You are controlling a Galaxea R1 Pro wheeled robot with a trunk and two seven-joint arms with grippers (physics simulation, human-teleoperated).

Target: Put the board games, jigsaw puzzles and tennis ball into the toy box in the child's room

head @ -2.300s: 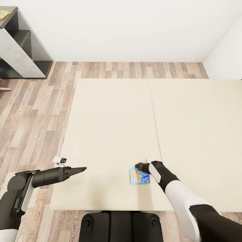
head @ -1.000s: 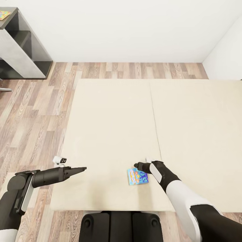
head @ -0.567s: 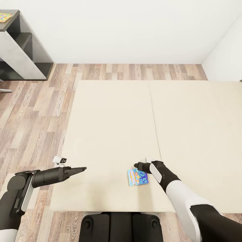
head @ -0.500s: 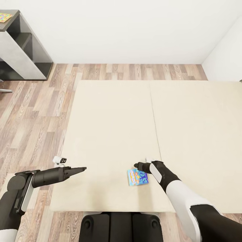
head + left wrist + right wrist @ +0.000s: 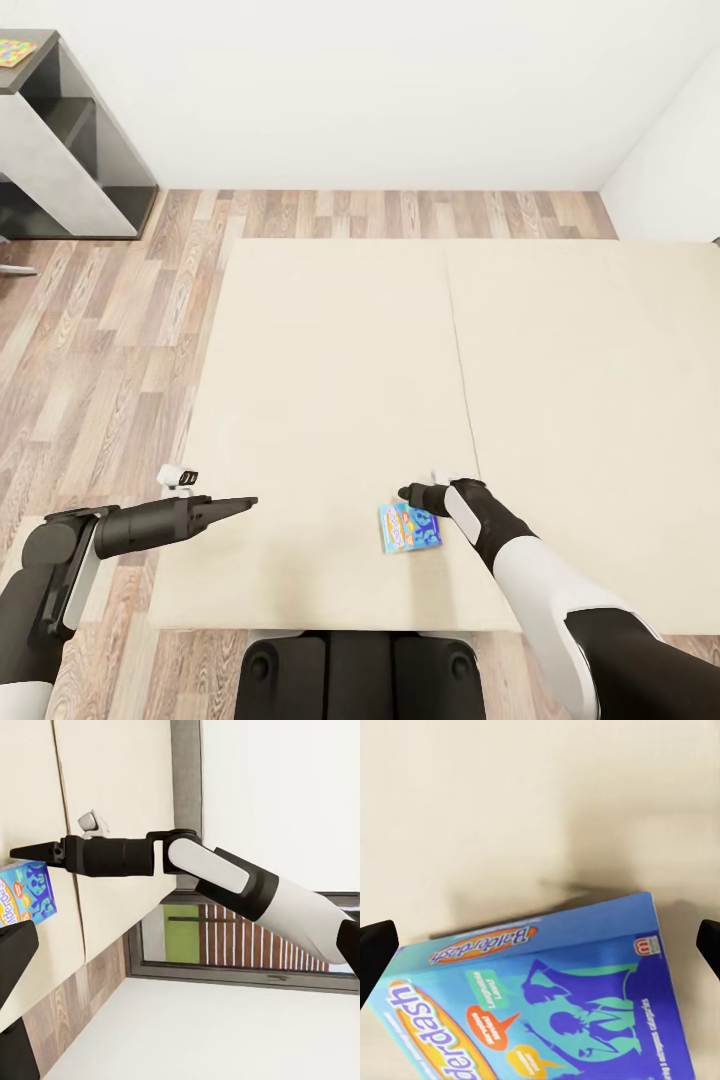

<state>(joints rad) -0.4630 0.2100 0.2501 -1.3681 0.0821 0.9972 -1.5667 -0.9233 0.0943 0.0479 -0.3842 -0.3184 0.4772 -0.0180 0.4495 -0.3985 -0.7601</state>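
Blue board game [image 5: 410,526] lies flat on the cream bed [image 5: 330,380] near its front edge, right gripper [image 5: 409,493] just at the box's far edge. In the right wrist view both fingertips [image 5: 376,945] sit wide apart at either side of the box [image 5: 547,1012], spread, gripping nothing. Left gripper [image 5: 245,502] hovers well apart; it is spread too. Risks: soft mattress gives, the flat box offers little edge, fingers may skid over the cover or push it.

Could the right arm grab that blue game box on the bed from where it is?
Probably yes: the right gripper sits right at the blue game box on the bed, fingers spread either side, nothing in between.
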